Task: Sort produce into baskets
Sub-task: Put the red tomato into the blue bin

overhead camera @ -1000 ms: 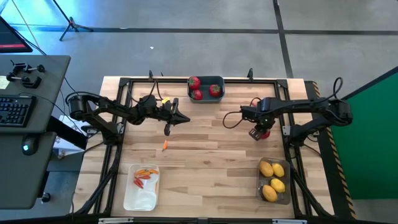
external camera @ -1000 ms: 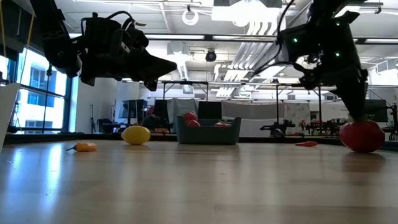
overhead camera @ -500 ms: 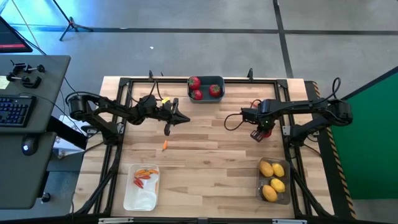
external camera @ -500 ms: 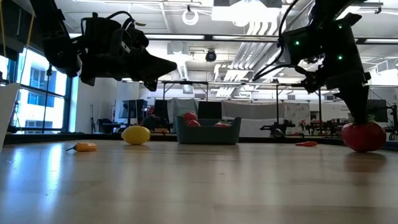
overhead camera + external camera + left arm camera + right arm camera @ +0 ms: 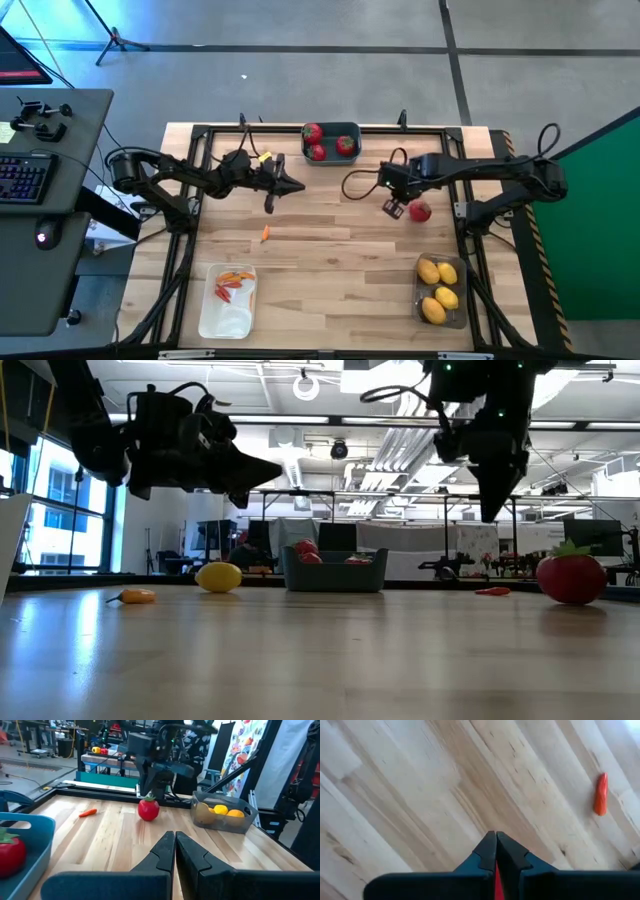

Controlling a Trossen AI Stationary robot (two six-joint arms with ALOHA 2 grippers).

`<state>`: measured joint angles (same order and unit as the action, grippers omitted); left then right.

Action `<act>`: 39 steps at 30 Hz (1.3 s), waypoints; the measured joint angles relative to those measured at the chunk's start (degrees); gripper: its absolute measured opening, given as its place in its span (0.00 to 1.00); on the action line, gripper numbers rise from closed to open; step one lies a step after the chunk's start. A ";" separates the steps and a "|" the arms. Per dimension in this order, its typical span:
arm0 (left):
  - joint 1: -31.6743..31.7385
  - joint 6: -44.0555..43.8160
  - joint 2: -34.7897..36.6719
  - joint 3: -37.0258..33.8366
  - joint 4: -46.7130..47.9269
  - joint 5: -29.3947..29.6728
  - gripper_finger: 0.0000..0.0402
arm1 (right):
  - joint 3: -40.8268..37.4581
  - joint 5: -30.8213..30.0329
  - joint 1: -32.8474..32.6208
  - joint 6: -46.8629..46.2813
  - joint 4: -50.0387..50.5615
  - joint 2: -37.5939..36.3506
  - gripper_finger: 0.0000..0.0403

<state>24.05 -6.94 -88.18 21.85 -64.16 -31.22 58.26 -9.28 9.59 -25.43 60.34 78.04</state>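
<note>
A round red toy with a green top (image 5: 419, 211) stands on the table, also in the low view (image 5: 571, 578). My right gripper (image 5: 393, 208) is shut and empty, raised above the table just left of it (image 5: 490, 512). My left gripper (image 5: 298, 188) is shut and empty, held above the table left of centre (image 5: 272, 463). The dark blue-grey basket (image 5: 331, 152) at the far edge holds three red ones. A yellow lemon (image 5: 265, 158) lies by the left arm. An orange piece (image 5: 265, 233) and a thin red pepper (image 5: 492, 591) lie on the table.
The white basket (image 5: 212, 322) at the near left holds several pepper pieces. The smoky basket (image 5: 418, 292) at the near right holds several lemons. A black frame (image 5: 195, 180) runs round the table. Bare wood lies between the two arms and toward the near edge.
My right gripper has come up off the round red toy and gone toward the table's left edge. The toy stays standing on the table where it was.
</note>
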 joint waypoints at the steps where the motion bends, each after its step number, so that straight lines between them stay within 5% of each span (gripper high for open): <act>1: 0.19 -0.01 0.02 -0.58 -0.71 0.00 0.00 | 0.52 0.00 -0.15 -0.11 0.33 0.00 0.00; 7: 1.08 -2.95 0.07 -5.27 -7.22 0.00 0.00 | 4.34 1.36 -1.88 -6.47 13.05 0.00 0.10; 21: 0.97 -3.41 0.04 -7.96 -9.62 0.35 0.00 | -3.59 8.17 1.77 -5.86 14.13 0.00 0.83; 39: -0.49 -3.40 0.02 -7.96 -9.62 0.37 0.00 | -17.47 9.49 7.16 9.71 0.50 0.00 0.89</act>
<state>23.55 -10.34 -88.16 13.89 -73.78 -30.85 40.79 0.22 16.75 -15.72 60.84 78.04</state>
